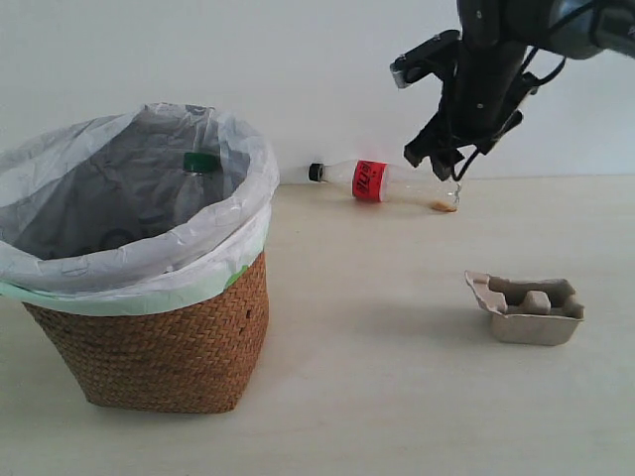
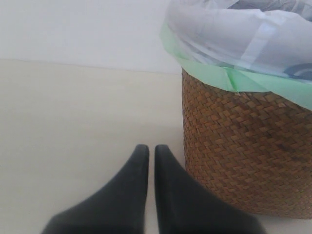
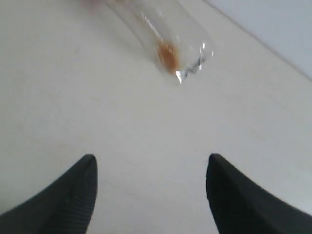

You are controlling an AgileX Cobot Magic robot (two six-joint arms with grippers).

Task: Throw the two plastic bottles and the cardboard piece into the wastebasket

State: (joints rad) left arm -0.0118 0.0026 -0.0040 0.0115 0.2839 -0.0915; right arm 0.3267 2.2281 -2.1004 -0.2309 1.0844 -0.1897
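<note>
We are holding our left gripper [image 2: 151,150] clenched and empty near the wicker wastebasket [image 1: 149,347] at 8 o'clock, where the green-capped bottle [image 1: 201,167] is already lying inside. At 1 o'clock our right gripper [image 3: 151,163] is hovering, jaws spread wide, by the base of the black-capped bottle [image 1: 382,181] lying on its side, apparently lining up a grasp. The moulded cardboard tray [image 1: 526,309] is waiting at 4 o'clock.

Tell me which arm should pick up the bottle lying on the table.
Right. The right gripper hovers open over the bottle's base end. The left gripper sits shut beside the basket, with no bottle in its view.
</note>
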